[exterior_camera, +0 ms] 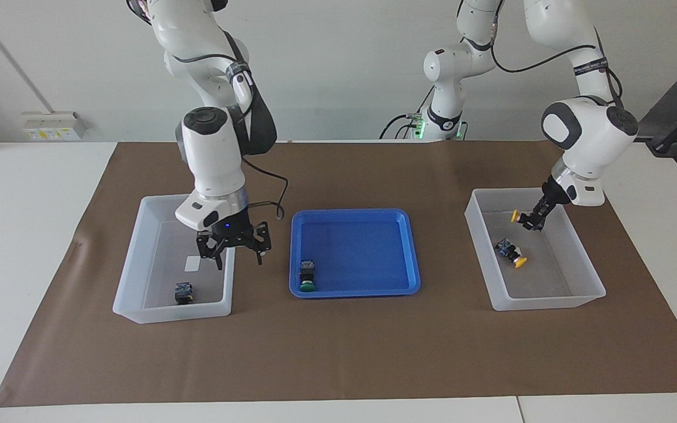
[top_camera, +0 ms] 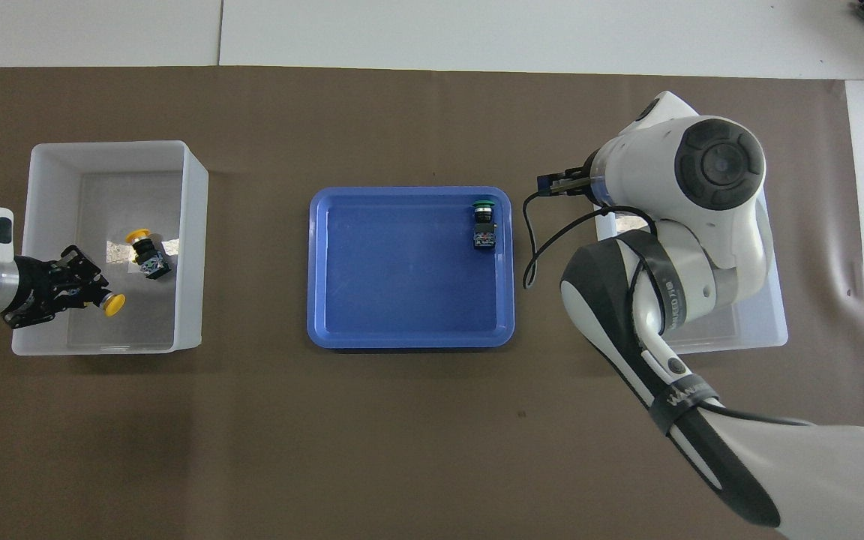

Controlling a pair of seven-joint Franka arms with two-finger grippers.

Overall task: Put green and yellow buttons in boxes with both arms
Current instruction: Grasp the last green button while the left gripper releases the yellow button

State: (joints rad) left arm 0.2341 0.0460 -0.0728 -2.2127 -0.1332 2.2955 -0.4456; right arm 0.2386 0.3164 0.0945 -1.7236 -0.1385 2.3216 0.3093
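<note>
A yellow button (exterior_camera: 516,217) hangs low over the inside of the box (exterior_camera: 550,303) at the left arm's end, with my left gripper (exterior_camera: 531,222) shut on its black body. A second yellow button (exterior_camera: 512,251) lies on that box's floor, farther from the robots. My right gripper (exterior_camera: 238,259) is open and empty above the wall of the other box (exterior_camera: 174,315), on the side toward the blue tray (exterior_camera: 355,215). A green button (exterior_camera: 183,292) lies in that box. Another green button (exterior_camera: 307,277) lies in the tray. In the overhead view the right arm hides its box's contents.
The two boxes and the blue tray (top_camera: 316,262) stand in a row on a brown mat (exterior_camera: 338,358). A white label (exterior_camera: 193,263) lies on the floor of the box at the right arm's end. Black cable (exterior_camera: 268,205) loops beside the right wrist.
</note>
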